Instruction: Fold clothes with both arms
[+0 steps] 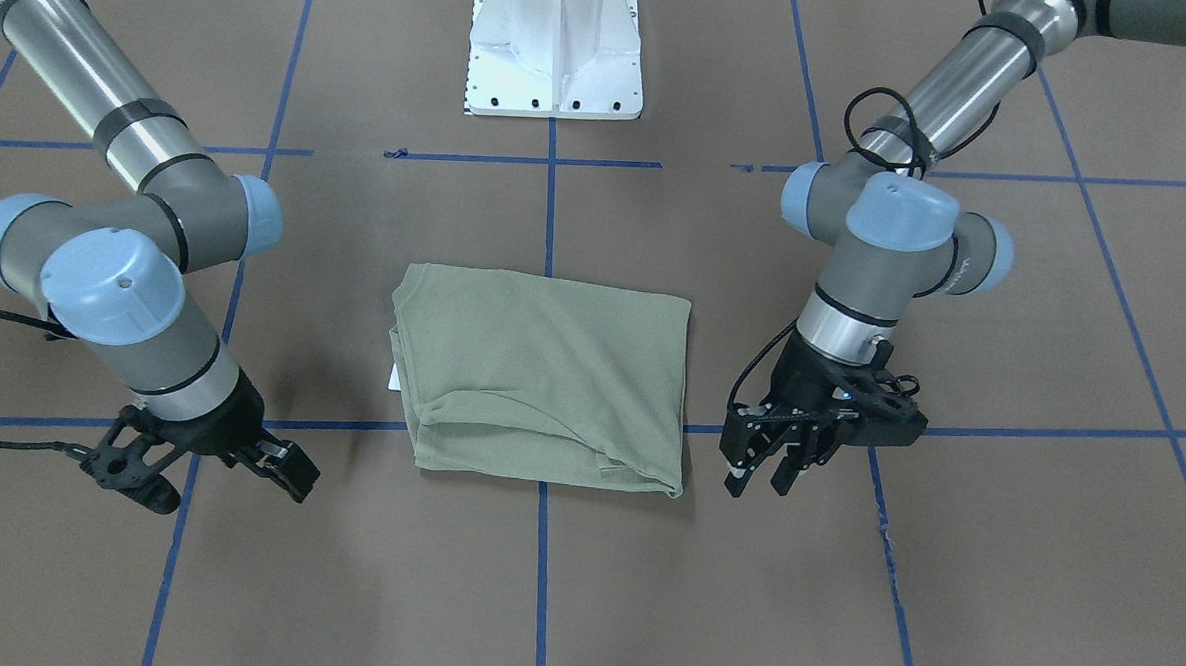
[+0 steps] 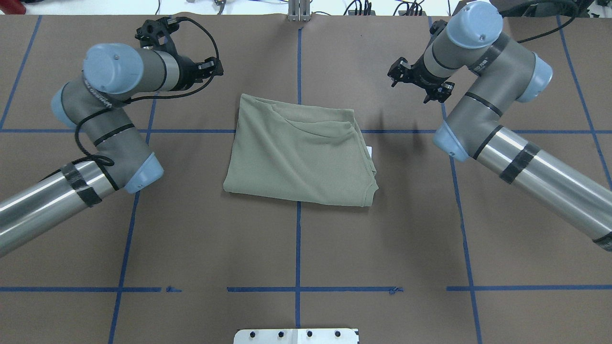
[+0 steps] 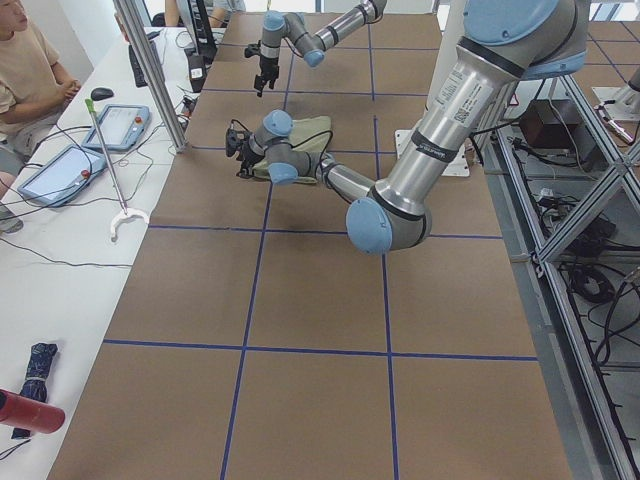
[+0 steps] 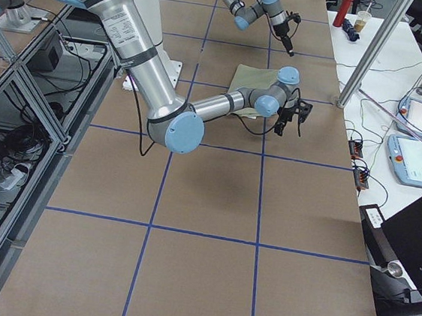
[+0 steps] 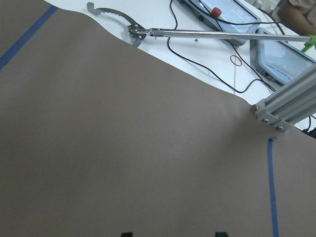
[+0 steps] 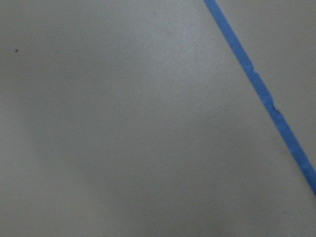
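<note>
The left arm (image 2: 103, 119) reaches out over the brown table (image 2: 306, 248) on the left side of the white pedestal base (image 1: 555, 51), well out from it. The left tool (image 1: 759, 480) hangs above the table with its fingers pointing down, a clear gap between them and nothing held. The left wrist view shows its two fingertips (image 5: 127, 234) spread apart over the brown surface.

Straight out from the base, well apart from it, lies the sage-green shirt (image 2: 301, 153). It is folded into a rough rectangle and lies flat on the table, across the blue tape line (image 2: 297, 248) that runs out from the base's middle. Layered folds show along its edge farthest from the base, and a small white tag (image 2: 371, 151) peeks out at its right edge.

The right arm (image 2: 492, 95) bends in on the base's right side. The right tool (image 1: 226, 487) hangs above the table about as far from the base as the shirt's far edge, spread wide and empty. Neither tool touches the shirt.
</note>
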`<state>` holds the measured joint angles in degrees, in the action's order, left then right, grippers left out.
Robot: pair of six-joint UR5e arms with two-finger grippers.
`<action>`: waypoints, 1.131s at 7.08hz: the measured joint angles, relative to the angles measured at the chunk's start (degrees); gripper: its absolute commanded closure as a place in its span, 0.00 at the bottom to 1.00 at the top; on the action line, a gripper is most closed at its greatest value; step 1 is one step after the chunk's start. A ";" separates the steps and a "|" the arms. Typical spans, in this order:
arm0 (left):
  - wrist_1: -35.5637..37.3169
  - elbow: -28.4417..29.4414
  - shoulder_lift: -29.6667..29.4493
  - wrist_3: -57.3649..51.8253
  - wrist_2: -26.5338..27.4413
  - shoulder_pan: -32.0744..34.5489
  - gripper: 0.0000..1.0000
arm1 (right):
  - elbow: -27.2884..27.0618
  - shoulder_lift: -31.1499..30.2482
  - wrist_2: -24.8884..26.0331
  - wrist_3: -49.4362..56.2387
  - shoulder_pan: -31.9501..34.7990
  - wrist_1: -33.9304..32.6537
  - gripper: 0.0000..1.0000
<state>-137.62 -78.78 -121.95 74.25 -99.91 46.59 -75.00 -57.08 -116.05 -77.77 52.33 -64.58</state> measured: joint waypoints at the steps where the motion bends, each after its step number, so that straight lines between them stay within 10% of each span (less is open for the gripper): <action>1: 0.07 -4.65 4.65 -5.37 -4.71 1.50 0.35 | -2.92 -4.37 -3.55 6.71 2.85 -0.19 0.00; 4: 0.20 -12.24 16.83 -18.91 -17.65 7.08 0.00 | -5.66 -15.56 -12.44 30.45 14.28 -0.57 0.00; 8: 6.37 -15.61 30.26 -45.52 -26.94 22.91 0.00 | -8.78 -29.42 -19.43 51.02 26.97 -0.73 0.00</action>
<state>-131.25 -94.39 -91.69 28.73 -126.85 69.50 -83.78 -86.50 -135.48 -26.75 79.30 -65.31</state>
